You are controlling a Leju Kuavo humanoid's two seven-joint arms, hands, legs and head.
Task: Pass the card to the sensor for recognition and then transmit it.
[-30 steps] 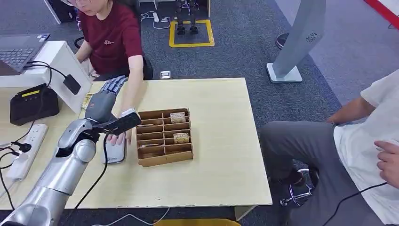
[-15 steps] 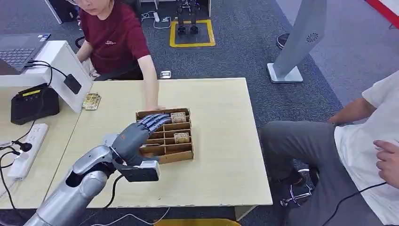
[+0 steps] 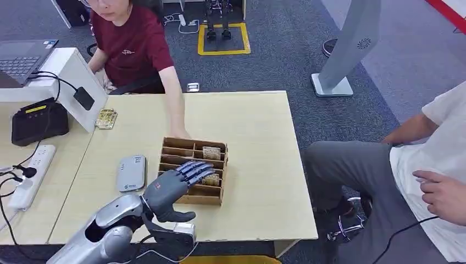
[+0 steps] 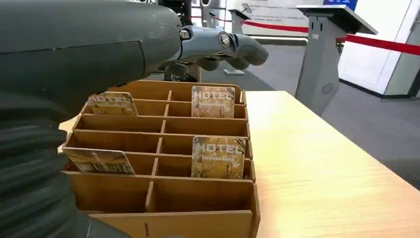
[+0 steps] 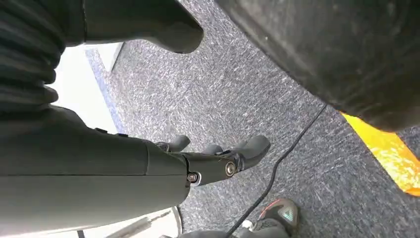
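On the wooden table (image 3: 258,165) in front of you, the left hand (image 3: 175,186) hovers over the near rows of the cardboard card box (image 3: 193,169), fingers spread and empty. From the head view you see only two cards clearly, one in the far right slot (image 3: 211,152) and one mid-box, partly under your fingertips. Your left wrist view shows more: four cards marked HOTEL stand in the slots, a far left card (image 4: 111,103), a far right card (image 4: 213,101), a nearer right card (image 4: 218,156) and a nearer left card (image 4: 99,161) that leans over. In that view your fingers (image 4: 218,47) hang above the far rows, apart from every card. A person in a red shirt (image 3: 132,47) rests a hand on the box's far left corner. The grey sensor pad (image 3: 131,172) lies flat just to the left of the box, with bare tabletop on the box's right out to the table edge. Your right hand (image 5: 218,161) hangs over the carpet, fingers loosely extended and holding nothing. A second person sits beyond the table's right edge.
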